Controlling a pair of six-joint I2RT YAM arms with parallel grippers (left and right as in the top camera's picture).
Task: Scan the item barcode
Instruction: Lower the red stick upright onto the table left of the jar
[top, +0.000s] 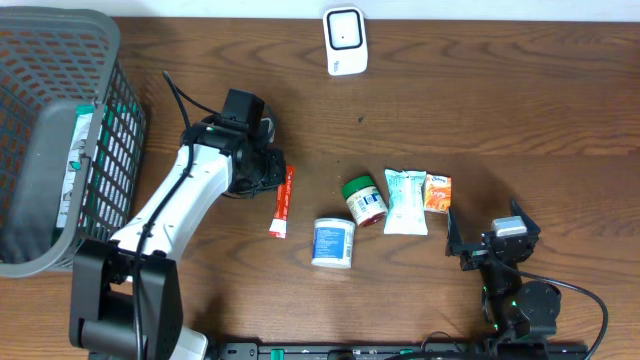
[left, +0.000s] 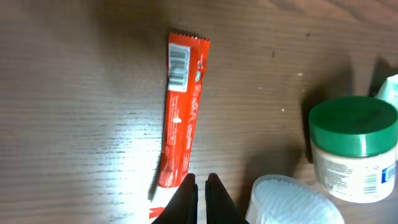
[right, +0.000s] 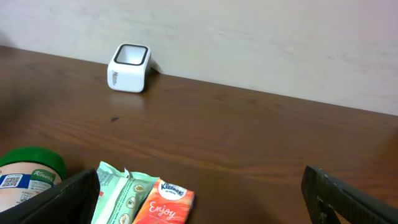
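Note:
A red tube (left: 181, 112) lies flat on the wooden table, its barcode at the end far from me in the left wrist view. In the overhead view the red tube (top: 283, 203) lies beside my left gripper (top: 277, 172). My left gripper (left: 202, 186) is shut, its tips over the near end of the tube, and only a thin light slit shows between the jaws. The white scanner (top: 345, 40) stands at the table's far edge, and the same scanner (right: 129, 67) shows in the right wrist view. My right gripper (top: 490, 232) rests open at the front right, holding nothing.
A green-lidded jar (top: 364, 198), a white tub (top: 333, 242), a pale green packet (top: 406, 200) and an orange tissue pack (top: 437, 192) lie mid-table. A grey mesh basket (top: 110, 70) fills the left side. The jar (left: 354, 149) and tub (left: 292, 199) sit right of my left fingers.

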